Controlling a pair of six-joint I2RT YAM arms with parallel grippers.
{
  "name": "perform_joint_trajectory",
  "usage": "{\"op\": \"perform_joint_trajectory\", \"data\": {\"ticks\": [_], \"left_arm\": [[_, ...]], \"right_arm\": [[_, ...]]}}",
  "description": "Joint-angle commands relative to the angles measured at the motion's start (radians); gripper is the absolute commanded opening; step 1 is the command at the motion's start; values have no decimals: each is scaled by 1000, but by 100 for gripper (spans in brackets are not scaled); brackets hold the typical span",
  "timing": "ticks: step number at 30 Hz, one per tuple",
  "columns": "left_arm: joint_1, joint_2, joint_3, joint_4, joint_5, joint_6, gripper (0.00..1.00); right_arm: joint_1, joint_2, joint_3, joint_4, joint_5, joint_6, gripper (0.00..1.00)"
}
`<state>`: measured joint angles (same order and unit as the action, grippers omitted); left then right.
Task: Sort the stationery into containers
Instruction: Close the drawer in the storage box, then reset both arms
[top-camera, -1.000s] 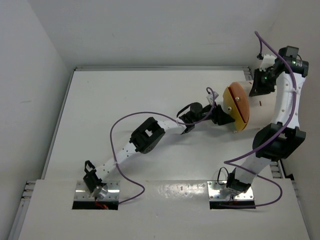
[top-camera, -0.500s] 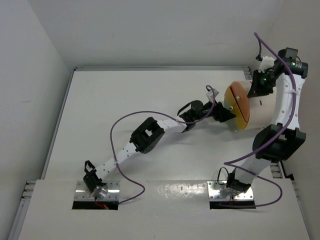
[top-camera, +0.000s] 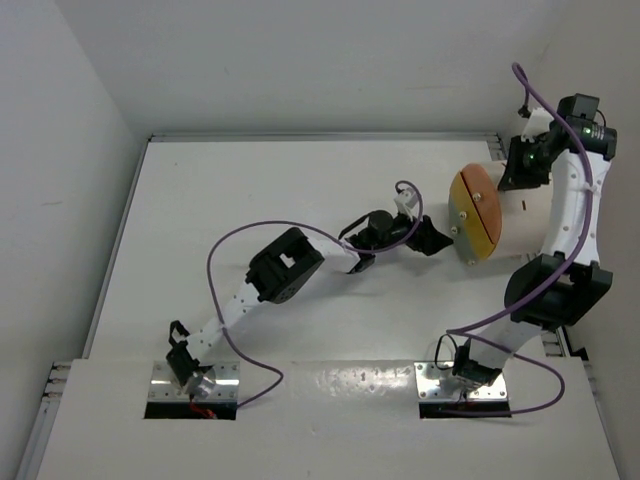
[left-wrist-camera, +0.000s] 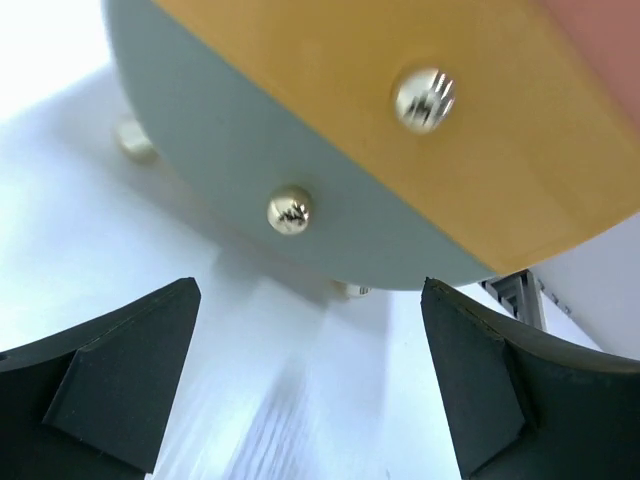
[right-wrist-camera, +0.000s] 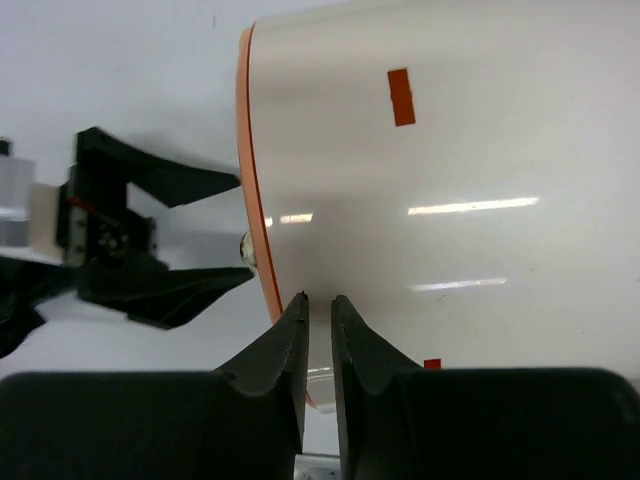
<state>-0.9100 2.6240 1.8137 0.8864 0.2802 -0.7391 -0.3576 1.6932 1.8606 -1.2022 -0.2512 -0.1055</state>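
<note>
The container is a large cream-white drum (top-camera: 512, 222) lying on its side at the right of the table. Its orange, yellow and grey round end face (top-camera: 474, 214) points left and carries small shiny knobs (left-wrist-camera: 424, 97). My left gripper (top-camera: 432, 240) hangs just left of that face, open wide, with nothing between its fingers (left-wrist-camera: 112, 385); it does not touch the drum (left-wrist-camera: 250, 130). My right gripper (right-wrist-camera: 318, 305) hovers over the drum's cream side (right-wrist-camera: 450, 170) near the orange rim, its jaws all but shut and empty. No stationery is in view.
The table's back wall and right edge run close behind the drum. The right arm (top-camera: 570, 200) arches over the drum's right side. A purple cable (top-camera: 290, 228) loops above the left arm.
My left gripper opened fully and drew back to the left, off the drum's face. The drum's face stands at the same tilt as before. The right gripper barely moved.
</note>
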Motion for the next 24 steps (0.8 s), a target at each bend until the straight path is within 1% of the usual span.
{"op": "perform_joint_trajectory", "data": {"ticks": [1, 2, 3, 5, 6, 7, 8, 9, 10, 11, 12, 13, 14, 16, 17, 19, 20, 22, 24], "left_arm": [[57, -237, -50, 25, -26, 59, 100], [84, -264, -59, -16, -21, 69, 100], [100, -318, -66, -120, 0, 89, 100], [150, -369, -79, -240, 30, 113, 100], [166, -418, -89, -345, 42, 139, 100], [187, -442, -105, -381, 59, 145, 100], [221, -472, -157, -406, 77, 155, 100], [238, -530, -187, -438, 85, 174, 100], [270, -559, -247, -454, 88, 190, 100], [282, -590, -270, -496, 94, 204, 100], [298, -635, -284, -527, 100, 228, 100], [312, -650, -286, -576, 111, 240, 100], [339, -663, -274, -681, 123, 274, 100], [365, -694, -258, -780, 132, 305, 100], [396, -706, -255, -844, 135, 317, 100], [445, -739, -264, -885, 136, 322, 100], [465, -749, -269, -935, 137, 323, 100], [522, -783, -304, -940, 136, 316, 100], [569, -811, -341, -928, 145, 293, 100]], "right_arm": [[20, -92, -31, 176, 33, 50, 15], [32, -105, -29, 199, 36, 43, 16], [76, -122, -26, 228, 55, 15, 16], [141, -138, 1, 236, 90, -57, 17], [207, -136, 11, 228, 127, -78, 18], [241, -133, 18, 225, 144, -100, 18], [273, -132, 25, 222, 162, -133, 18], [334, -133, 22, 220, 200, -152, 18], [348, -126, 12, 217, 223, -173, 17], [433, -121, 8, 213, 246, -213, 17], [465, -115, 3, 199, 301, -230, 15], [494, -106, -1, 190, 331, -247, 14], [538, -81, -6, 181, 360, -272, 13], [577, -57, -15, 162, 427, -296, 10], [600, -34, -33, 164, 441, -316, 9], [618, -18, -84, 187, 489, -338, 7], [631, -4, -109, 199, 501, -361, 7], [641, 6, -152, 246, 527, -384, 6], [655, 10, -234, 311, 562, -427, 6]]}}
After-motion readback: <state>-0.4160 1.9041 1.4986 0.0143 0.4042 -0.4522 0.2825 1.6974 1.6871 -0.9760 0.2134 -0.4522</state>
